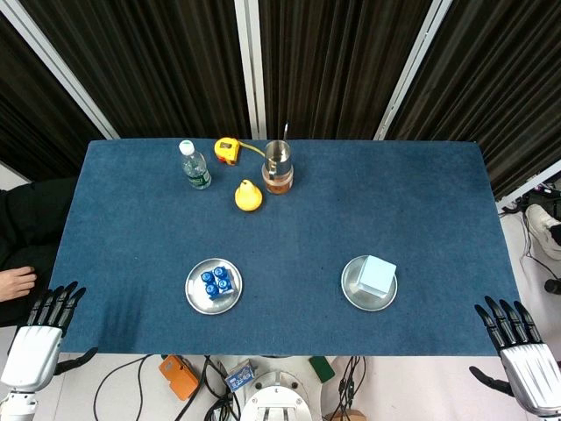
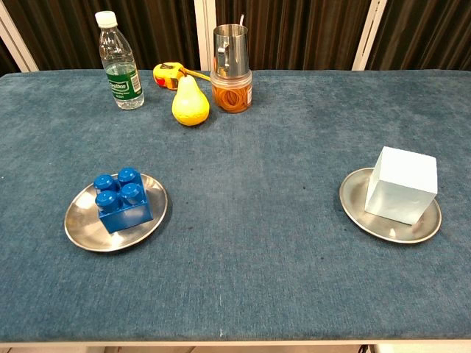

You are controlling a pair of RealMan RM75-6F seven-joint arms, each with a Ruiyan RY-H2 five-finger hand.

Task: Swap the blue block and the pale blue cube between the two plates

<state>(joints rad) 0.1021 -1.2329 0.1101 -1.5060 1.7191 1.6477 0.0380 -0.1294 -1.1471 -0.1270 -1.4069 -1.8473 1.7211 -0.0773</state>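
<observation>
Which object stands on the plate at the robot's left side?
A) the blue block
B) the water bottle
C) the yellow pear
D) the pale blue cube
A: the blue block sits on the left plate, while the pale blue cube is on the right plate; the pear and the bottle stand on the cloth at the far side.

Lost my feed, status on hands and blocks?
Left hand, right hand open, off table. Blue block on left plate, pale blue cube on right plate. Path unobstructed.
</observation>
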